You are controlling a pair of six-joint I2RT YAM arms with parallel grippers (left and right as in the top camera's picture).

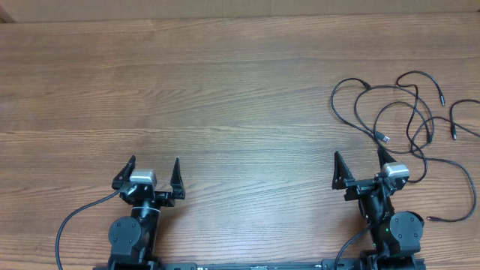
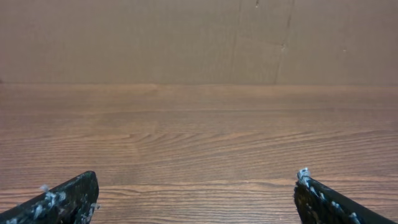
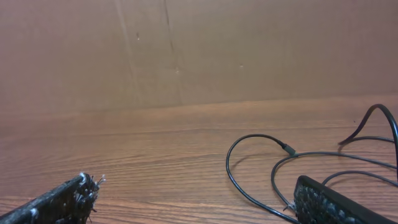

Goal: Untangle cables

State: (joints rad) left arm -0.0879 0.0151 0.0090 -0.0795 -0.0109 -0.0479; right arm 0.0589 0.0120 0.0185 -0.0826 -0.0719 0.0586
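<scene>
**Both grippers wide open and empty; cables lie loose at the right**

The left gripper is seen with its jaws spread wide, and nothing is held between them. In the left wrist view only bare wood is framed between the fingers of the left gripper.

The right gripper is likewise held wide open and empty. In the right wrist view a thin black strand is seen running up to and behind its right-hand finger; whether they touch cannot be told.

The cables are spread in overlapping loops on the table, ahead of the right gripper and to its right. A silver-tipped plug is found just ahead of the right-hand finger. One long strand is carried round the right side of the arm and ends in a small plug near its base. In the right wrist view the cables are seen curving across the wood, with a brown wall behind.
</scene>
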